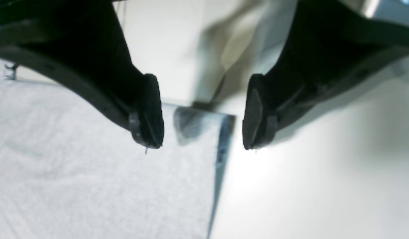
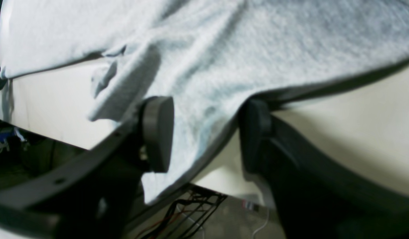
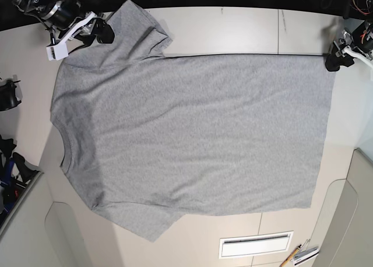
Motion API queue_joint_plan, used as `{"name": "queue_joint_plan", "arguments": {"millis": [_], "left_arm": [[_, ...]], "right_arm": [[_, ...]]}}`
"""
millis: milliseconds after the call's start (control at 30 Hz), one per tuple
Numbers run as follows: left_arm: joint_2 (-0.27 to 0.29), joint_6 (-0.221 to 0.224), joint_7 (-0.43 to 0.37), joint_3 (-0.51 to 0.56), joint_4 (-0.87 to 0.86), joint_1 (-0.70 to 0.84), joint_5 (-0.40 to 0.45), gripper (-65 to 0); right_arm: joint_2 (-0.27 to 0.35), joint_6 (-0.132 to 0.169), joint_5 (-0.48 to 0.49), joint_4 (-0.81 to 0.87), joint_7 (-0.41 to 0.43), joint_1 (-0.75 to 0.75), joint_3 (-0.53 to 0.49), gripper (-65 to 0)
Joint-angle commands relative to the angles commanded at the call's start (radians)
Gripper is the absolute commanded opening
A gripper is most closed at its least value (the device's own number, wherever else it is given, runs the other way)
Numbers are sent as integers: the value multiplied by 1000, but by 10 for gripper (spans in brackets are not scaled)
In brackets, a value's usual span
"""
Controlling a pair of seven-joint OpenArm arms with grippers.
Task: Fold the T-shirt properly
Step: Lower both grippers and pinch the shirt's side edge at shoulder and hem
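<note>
At the far left corner of the desk [image 3: 233, 28] our right claw [image 2: 204, 132] stands released, its pads astride the edge of a sleeve of the T-shirt [image 3: 192, 133], which lies spread flat and plain side up across the middle of the desk. We judge the first fold is only being set up; next, both claws must close on the far edge and carry it over evenly. At the far right corner our left claw [image 1: 203, 113] hangs released over the hem corner of the soft, heathered grey knit.
</note>
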Motion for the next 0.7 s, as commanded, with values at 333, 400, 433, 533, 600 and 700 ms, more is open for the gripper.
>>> {"name": "queue_joint_plan", "arguments": {"millis": [333,400,433,533,600,700], "left_arm": [[-4,-89,-101,52,0,0,172,-650],[-13,-91,-101,52,0,0,171,-650],[-20,-91,-101,52,0,0,168,-650],[-51,-95,-82,51,1,0,132,-650],[-67,-115,-61,51,8,0,116,-650],[-69,-151,-45,51,45,0,85,-650]], "right_arm": [[0,98,-68,1,0,20,-32,-650],[0,98,-35,11,-18,20,-28,-650],[0,98,-21,23,-35,19,-23,-650],[0,103,27,59,-97,19,14,-650],[0,141,80,75,-120,19,48,-650],[0,155,125,111,-139,19,81,-650]]}}
